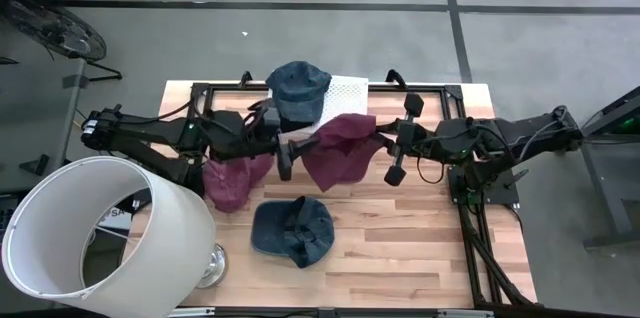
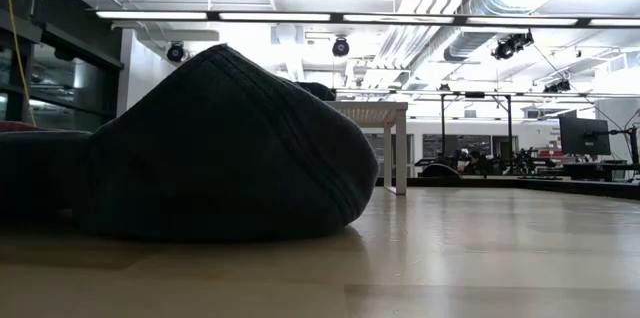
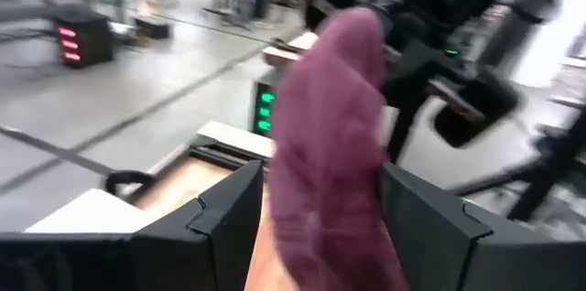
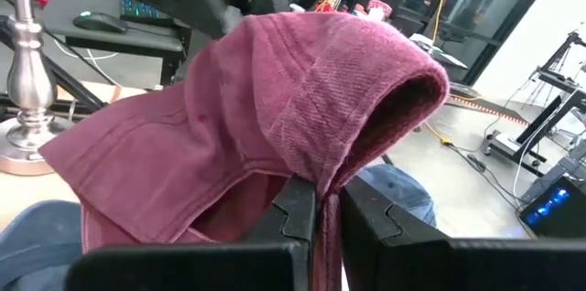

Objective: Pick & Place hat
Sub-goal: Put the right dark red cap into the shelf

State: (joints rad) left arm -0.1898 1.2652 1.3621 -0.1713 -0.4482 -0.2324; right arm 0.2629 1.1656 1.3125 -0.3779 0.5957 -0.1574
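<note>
Maroon cloth hung in the air over the middle of the wooden table: a maroon hat, pinched by the right gripper, whose fingers were closed to a thin slit on a fold of its fabric. The left gripper reached toward the same hat from the other side with its fingers about half open, the cloth lying between them; whether they touched it could not be told, as that view was blurred. A second maroon hat lay on the table left of the lifted one, partly under the left arm. One blue hat sat behind the lifted hat, another in front of it, filling the low view.
</note>
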